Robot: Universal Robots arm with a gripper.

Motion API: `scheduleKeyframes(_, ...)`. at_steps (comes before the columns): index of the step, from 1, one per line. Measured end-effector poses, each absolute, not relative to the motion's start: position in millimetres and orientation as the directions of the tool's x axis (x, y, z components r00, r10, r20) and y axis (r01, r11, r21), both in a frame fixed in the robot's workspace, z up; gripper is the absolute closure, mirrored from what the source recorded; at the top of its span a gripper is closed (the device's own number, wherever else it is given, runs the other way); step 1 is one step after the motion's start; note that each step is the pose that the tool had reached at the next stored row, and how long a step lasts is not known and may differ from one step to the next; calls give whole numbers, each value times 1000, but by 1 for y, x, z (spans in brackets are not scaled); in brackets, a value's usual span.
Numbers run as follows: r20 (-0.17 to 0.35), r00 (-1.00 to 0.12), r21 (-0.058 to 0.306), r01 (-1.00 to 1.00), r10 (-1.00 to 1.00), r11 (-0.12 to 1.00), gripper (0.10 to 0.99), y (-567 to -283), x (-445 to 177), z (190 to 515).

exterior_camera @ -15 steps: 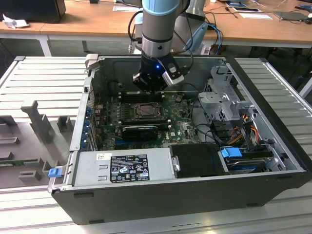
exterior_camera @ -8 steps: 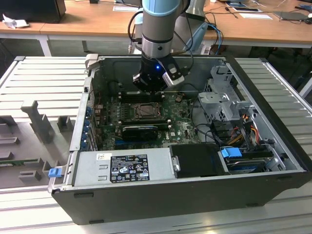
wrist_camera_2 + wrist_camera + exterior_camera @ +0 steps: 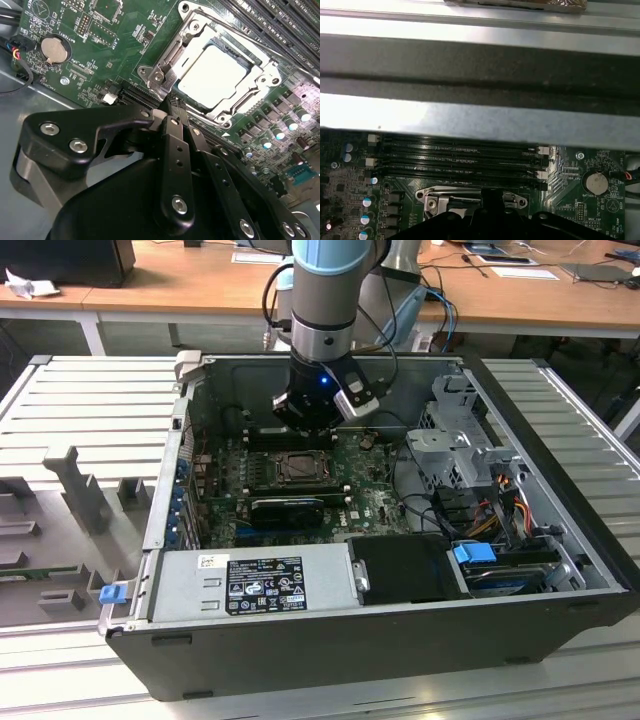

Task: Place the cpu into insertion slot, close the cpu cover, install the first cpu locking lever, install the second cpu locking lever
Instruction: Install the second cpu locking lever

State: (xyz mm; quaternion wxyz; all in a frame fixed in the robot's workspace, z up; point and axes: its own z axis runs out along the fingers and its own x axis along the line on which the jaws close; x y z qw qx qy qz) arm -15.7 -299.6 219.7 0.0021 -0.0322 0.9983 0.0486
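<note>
The black robotic gripper (image 3: 312, 423) is being held low inside the open dark-grey computer case (image 3: 400, 640), just above the green motherboard (image 3: 370, 485), at the far edge of the square black insertion slot (image 3: 297, 469) as seen in the exterior view.

In the second wrist view, the gripper's slim black fingers (image 3: 176, 125) are being shown pressed together, with nothing pinched between them; their tip (image 3: 171, 102) is being held right at the edge of the socket's metal frame, beside a corner screw.

The small flat square cpu (image 3: 212, 75), with its pale silver-grey metal top, is being seen seated in the insertion slot (image 3: 185, 60). The thin metal cpu cover (image 3: 252, 70), a frame plate with a square window, is being seen lying flat over the socket, the chip's top being visible through that window.

A round silver coin battery (image 3: 54, 50) is being shown on the board, well apart from the socket. In the first wrist view, long black memory slots (image 3: 455, 155) are being seen running beside the socket frame (image 3: 470, 197), with the case's grey metal wall (image 3: 480, 115) beyond them.
</note>
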Motion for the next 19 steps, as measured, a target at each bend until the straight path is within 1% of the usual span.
scheduleKeyframes(8,-7,-998,97,-64,-64,993,980,-303,-16,221)
scheduleKeyframes(10,-7,-998,97,-64,-64,993,980,-304,-16,233)
scheduleKeyframes(14,-7,-998,97,-64,-64,993,980,-304,-16,246)
scheduleKeyframes(19,-7,-998,97,-64,-64,993,980,-306,-16,250)
